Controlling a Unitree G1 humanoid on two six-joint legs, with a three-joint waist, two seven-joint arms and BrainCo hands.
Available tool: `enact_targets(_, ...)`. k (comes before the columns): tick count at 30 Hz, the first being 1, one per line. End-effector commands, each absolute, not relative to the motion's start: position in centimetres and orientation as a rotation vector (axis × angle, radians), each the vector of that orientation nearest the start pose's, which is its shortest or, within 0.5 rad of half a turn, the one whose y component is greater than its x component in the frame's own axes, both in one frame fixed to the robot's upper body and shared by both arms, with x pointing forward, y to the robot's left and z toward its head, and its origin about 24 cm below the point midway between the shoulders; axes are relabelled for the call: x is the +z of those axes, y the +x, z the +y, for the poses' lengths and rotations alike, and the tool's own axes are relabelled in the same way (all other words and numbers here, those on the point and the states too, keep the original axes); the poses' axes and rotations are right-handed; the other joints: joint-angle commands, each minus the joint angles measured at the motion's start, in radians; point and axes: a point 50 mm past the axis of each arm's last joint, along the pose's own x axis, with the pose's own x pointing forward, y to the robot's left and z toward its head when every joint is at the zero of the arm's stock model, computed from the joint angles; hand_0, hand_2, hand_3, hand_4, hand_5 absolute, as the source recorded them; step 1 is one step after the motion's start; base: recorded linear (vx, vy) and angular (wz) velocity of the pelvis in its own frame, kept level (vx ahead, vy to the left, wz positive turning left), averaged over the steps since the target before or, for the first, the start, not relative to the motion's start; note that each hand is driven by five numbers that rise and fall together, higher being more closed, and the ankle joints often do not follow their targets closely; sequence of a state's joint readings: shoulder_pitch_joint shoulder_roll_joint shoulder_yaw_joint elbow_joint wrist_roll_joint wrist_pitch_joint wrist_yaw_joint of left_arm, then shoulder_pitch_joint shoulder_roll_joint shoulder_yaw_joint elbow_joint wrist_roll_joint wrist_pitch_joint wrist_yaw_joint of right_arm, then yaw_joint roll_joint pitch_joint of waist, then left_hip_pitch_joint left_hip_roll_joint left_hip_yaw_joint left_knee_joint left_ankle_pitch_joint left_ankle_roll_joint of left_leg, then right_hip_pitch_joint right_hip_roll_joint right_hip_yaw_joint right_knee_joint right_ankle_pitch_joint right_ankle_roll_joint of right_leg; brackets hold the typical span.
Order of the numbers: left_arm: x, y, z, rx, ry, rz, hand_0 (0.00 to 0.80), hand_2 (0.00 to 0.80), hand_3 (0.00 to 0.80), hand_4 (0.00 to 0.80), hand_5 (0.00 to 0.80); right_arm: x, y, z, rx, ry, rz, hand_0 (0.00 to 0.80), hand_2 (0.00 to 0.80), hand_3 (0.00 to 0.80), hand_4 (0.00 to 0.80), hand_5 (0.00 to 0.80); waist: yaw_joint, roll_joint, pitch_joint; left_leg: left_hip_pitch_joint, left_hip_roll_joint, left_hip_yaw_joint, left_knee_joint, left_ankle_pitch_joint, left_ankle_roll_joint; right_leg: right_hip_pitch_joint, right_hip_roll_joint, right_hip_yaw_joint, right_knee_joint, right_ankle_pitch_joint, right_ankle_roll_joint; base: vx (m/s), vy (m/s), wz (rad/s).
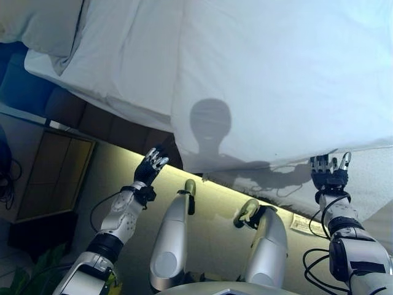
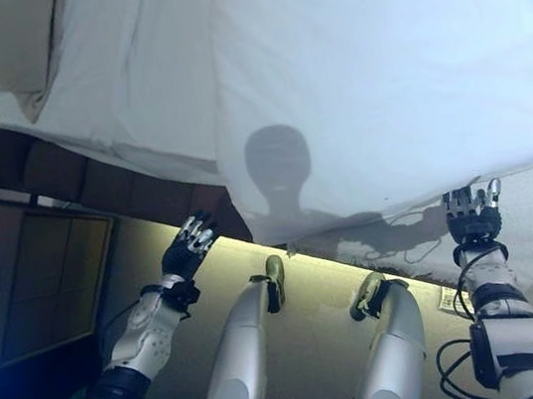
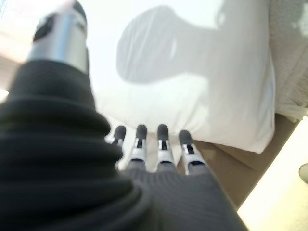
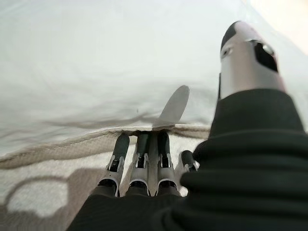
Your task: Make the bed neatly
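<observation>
A white duvet (image 1: 264, 80) covers the bed and hangs over its near edge. My right hand (image 1: 330, 171) is open, with straight fingertips touching the duvet's lower hem where it meets the textured beige mattress side (image 1: 374, 178). In the right wrist view my right hand (image 4: 144, 163) has its fingers just under the hem of the duvet (image 4: 96, 62), thumb apart. My left hand (image 1: 152, 165) is open and empty, held in front of the dark brown bed base (image 1: 110, 126), just left of the duvet's hanging corner (image 3: 231, 130).
A pillow (image 1: 37, 24) lies at the bed's far left. A wooden bedside cabinet (image 1: 52, 175) stands at the left by the bed base. A white label (image 1: 304, 224) is on the floor by the bed's edge, near my right arm.
</observation>
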State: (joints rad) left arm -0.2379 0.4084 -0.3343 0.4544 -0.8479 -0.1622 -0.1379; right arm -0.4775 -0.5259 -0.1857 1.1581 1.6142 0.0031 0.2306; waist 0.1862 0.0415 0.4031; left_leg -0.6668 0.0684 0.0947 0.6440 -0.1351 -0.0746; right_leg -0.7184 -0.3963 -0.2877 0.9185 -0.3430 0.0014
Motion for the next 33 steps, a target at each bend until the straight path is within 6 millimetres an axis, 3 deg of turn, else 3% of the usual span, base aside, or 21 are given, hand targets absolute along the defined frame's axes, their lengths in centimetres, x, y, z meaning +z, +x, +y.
enact_targets(1, 2.3, 28.9, 17.0, -0.251, -0.37, 0.103, 0.0, 0.0, 0.0, 0.0, 0.0, -1.9, 26.5, -34.2, -0.636, 1.269, 0.038, 0.0, 0.0, 0.0, 0.0, 0.0, 0.031, -0.01, -0.003, -0.017, 0.015, -0.037, 0.002, -0.004, 0.047, 0.03, -0.039, 0.036, -0.236, 0.34, 0.181, 0.044, -0.023, 0.03)
enact_targets(5, 2.5, 29.0, 16.9, -0.251, -0.358, 0.104, 0.0, 0.0, 0.0, 0.0, 0.0, -1.9, 26.7, -33.9, -0.606, 1.266, 0.043, 0.0, 0.0, 0.0, 0.0, 0.0, 0.034, -0.009, 0.005, -0.021, 0.016, -0.038, 0.008, -0.008, 0.051, 0.025, -0.039, 0.036, -0.233, 0.343, 0.183, 0.015, -0.023, 0.04)
enact_targets(13, 2.5, 29.2, 16.7, -0.263, -0.362, 0.102, 0.0, 0.0, 0.0, 0.0, 0.0, 1.5, 29.3, -34.2, -0.485, 1.2, -0.018, 0.0, 0.0, 0.0, 0.0, 0.0, 0.043, 0.004, 0.013, -0.025, 0.007, -0.038, 0.001, 0.001, 0.051, 0.012, -0.048, 0.036, -0.235, 0.353, 0.185, 0.0, 0.0, 0.0)
enact_targets(14, 2.5, 29.1, 16.8, -0.264, -0.363, 0.103, 0.0, 0.0, 0.0, 0.0, 0.0, 1.8, 29.5, -34.3, -0.474, 1.194, -0.025, 0.157, 0.157, 0.157, 0.157, 0.157, 0.044, 0.005, 0.012, -0.026, 0.006, -0.038, 0.004, 0.001, 0.051, 0.01, -0.05, 0.036, -0.232, 0.354, 0.185, 0.025, 0.013, 0.04)
enact_targets(16, 2.4, 29.1, 16.8, -0.268, -0.363, 0.109, 0.0, 0.0, 0.0, 0.0, 0.0, 2.3, 29.7, -34.5, -0.461, 1.181, -0.027, 0.646, 0.646, 0.646, 0.646, 0.646, 0.047, 0.006, 0.01, -0.031, 0.005, -0.038, 0.014, -0.001, 0.051, 0.004, -0.055, 0.037, -0.222, 0.355, 0.185, 0.016, -0.002, 0.01)
enact_targets(17, 2.4, 29.1, 16.9, -0.273, -0.358, 0.113, 0.0, 0.0, 0.0, 0.0, 0.0, 2.6, 29.8, -34.6, -0.465, 1.176, -0.025, 0.8, 0.8, 0.8, 0.8, 0.8, 0.048, 0.007, 0.01, -0.035, 0.003, -0.039, 0.022, -0.002, 0.051, -0.002, -0.058, 0.038, -0.214, 0.358, 0.185, 0.03, -0.009, 0.02)
enact_targets(27, 1.7, 28.4, 17.3, -0.277, -0.368, 0.141, 0.0, 0.0, 0.0, 0.0, 0.0, 4.1, 30.4, -35.4, -0.411, 1.096, -0.039, 0.8, 0.8, 0.8, 0.8, 0.8, 0.061, 0.012, -0.004, -0.009, 0.003, -0.04, 0.013, 0.001, 0.051, 0.015, -0.063, 0.03, -0.22, 0.358, 0.188, 0.008, -0.008, 0.05)
enact_targets(33, 1.6, 28.1, 17.3, -0.27, -0.367, 0.152, 0.0, 0.0, 0.0, 0.0, 0.0, 4.1, 30.8, -34.1, -0.319, 0.889, -0.019, 0.8, 0.8, 0.8, 0.8, 0.8, 0.065, -0.007, -0.031, 0.073, 0.008, -0.033, -0.024, -0.003, 0.044, 0.108, -0.068, 0.008, -0.264, 0.355, 0.188, 0.051, -0.024, 0.01)
